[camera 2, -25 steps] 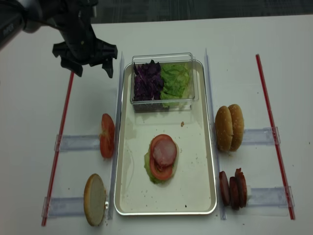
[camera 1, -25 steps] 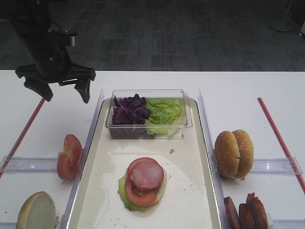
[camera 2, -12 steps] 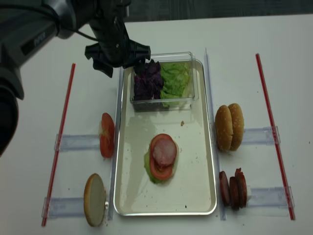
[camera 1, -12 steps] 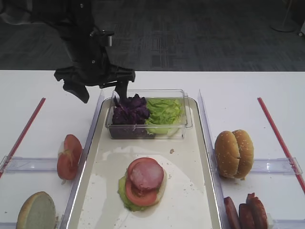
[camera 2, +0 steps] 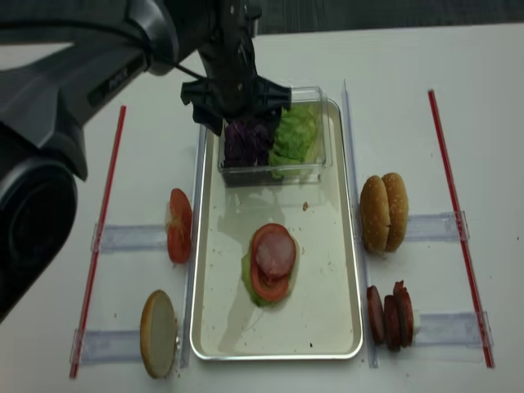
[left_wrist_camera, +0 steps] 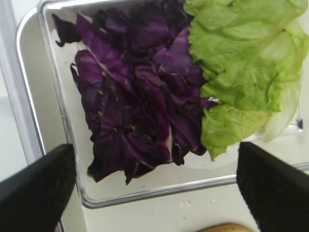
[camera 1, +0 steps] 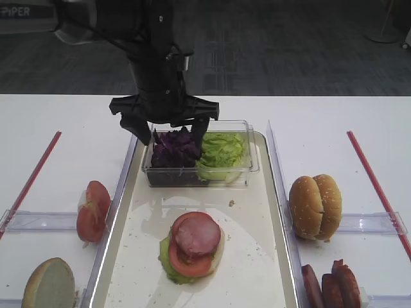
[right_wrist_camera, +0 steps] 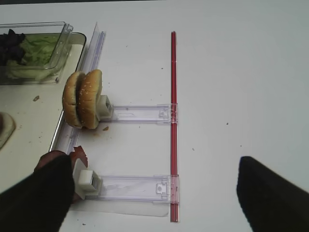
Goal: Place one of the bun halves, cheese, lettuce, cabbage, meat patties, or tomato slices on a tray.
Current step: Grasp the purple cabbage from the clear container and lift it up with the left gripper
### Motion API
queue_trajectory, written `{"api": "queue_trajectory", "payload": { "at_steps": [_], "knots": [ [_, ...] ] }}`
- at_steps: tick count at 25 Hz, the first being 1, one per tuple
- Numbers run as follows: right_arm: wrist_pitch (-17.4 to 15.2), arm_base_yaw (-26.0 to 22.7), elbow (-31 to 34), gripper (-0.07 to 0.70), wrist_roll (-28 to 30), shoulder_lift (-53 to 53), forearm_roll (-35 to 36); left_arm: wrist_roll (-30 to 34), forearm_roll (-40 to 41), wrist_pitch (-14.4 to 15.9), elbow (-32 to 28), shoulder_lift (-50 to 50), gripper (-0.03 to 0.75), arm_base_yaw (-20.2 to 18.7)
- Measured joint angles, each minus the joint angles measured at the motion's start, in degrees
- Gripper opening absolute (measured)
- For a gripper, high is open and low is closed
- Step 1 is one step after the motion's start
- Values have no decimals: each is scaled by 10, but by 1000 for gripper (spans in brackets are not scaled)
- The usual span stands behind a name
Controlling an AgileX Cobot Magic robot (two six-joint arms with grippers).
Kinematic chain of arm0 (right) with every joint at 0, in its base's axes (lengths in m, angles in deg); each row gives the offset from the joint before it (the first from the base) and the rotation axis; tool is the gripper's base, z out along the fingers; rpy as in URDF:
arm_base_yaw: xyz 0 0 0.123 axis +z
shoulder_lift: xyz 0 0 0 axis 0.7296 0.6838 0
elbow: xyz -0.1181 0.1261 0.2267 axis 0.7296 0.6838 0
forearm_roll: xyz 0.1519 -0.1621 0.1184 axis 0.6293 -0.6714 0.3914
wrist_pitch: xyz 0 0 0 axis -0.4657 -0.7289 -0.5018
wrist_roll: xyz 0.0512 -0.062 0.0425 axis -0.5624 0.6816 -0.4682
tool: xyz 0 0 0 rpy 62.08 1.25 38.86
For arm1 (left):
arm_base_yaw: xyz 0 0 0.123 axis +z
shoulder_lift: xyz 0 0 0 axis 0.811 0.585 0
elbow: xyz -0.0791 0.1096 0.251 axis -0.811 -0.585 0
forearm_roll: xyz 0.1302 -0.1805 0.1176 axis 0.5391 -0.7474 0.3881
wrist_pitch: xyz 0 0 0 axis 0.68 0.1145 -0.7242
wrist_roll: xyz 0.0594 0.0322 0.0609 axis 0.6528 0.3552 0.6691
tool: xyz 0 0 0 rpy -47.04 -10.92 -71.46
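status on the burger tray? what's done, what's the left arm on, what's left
Done: the tray already holds a stack of lettuce, tomato and a meat slice. In hand: nothing; the left gripper hangs open over the purple cabbage in the clear tub, apparently about to pick some. Left: grab cabbage and place it on the stack.

Clear tub (camera 1: 253,162), red strips (camera 1: 376,183) (perhaps tape), white table (camera 1: 321,115)

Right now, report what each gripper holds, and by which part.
Nothing. The left gripper hangs open above the cabbage; the right gripper is open and empty.
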Motion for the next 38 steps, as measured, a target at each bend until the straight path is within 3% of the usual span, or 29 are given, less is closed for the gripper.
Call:
{"api": "queue_trajectory", "payload": {
  "at_steps": [13, 26, 38],
  "knots": [
    [-1, 0, 0, 692, 1, 0, 0, -20, 12, -4, 8, 28, 580, -11],
    [-1, 0, 0, 692, 1, 0, 0, -32, 45, -43, 12, 45, 482, -9],
    [-1, 0, 0, 692, 1, 0, 0, -33, 41, -50, 17, 71, 472, 0]
  ]
}}
